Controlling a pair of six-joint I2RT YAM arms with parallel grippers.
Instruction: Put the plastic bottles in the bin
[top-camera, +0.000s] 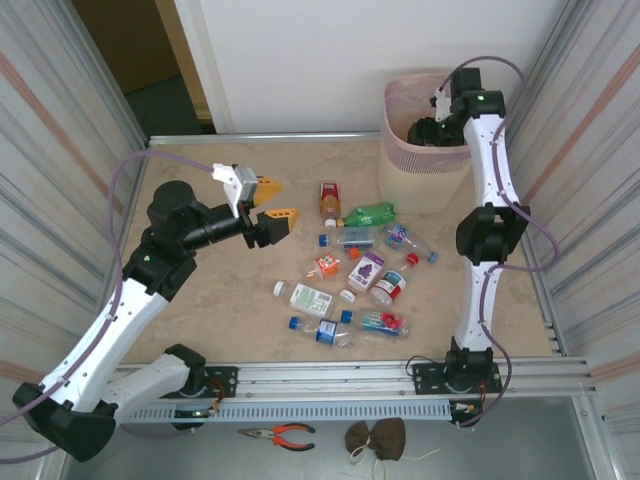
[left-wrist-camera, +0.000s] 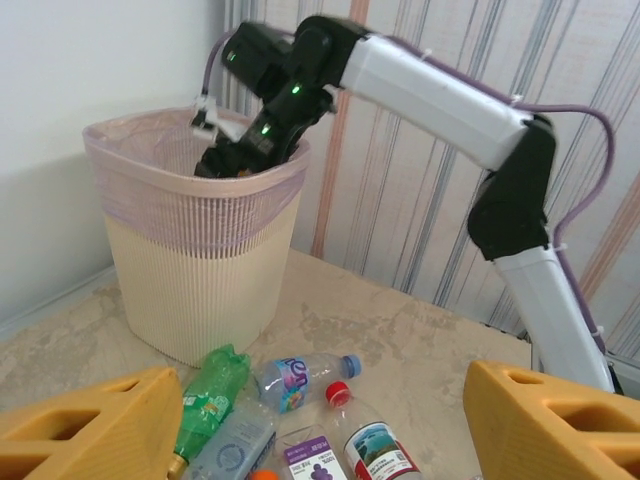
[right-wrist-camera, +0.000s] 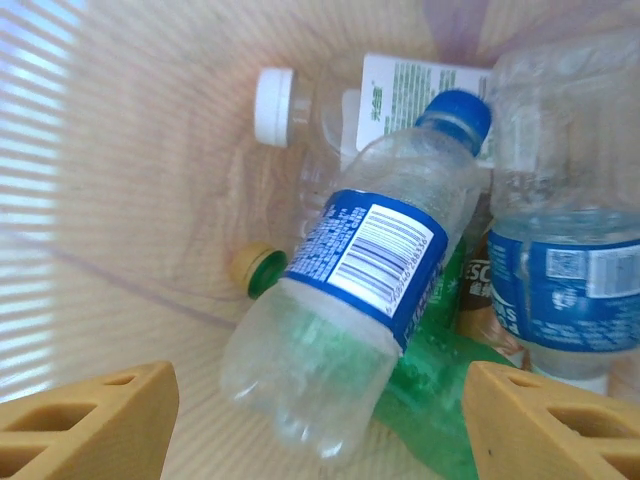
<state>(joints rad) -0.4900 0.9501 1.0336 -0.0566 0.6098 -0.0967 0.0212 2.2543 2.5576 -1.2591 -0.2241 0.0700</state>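
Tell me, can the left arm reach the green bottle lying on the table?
Probably yes. The left gripper is open and empty, facing the green bottle across the table. Nothing tall stands between them; just the red-labelled bottle lies close by and might get nudged.

Robot lab cell, striped side panels (top-camera: 60, 110), aluminium rail (top-camera: 330, 373), marble-pattern table (top-camera: 225, 300)

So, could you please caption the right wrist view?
Open right tool above a blue-labelled bottle lying in the bin.
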